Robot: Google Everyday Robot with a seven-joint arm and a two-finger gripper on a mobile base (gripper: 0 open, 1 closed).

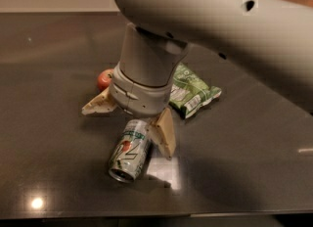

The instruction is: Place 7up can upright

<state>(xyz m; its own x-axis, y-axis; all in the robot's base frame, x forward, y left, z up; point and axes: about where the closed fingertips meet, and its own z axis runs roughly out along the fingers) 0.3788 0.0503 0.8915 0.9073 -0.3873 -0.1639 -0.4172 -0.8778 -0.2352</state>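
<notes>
Silver can (129, 151) lies on its side near the bench's (244, 177) front edge, not gripped. Hand (128, 131) hovers over its far end, spread wide and empty. Grasping, lifting and standing it up are all left, I'd say. Beyond: bag (193, 91), apple (103, 79).

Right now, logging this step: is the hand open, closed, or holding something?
Hand: open, holding nothing, poised over the far end of the 7up can, which lies on its side.
</notes>
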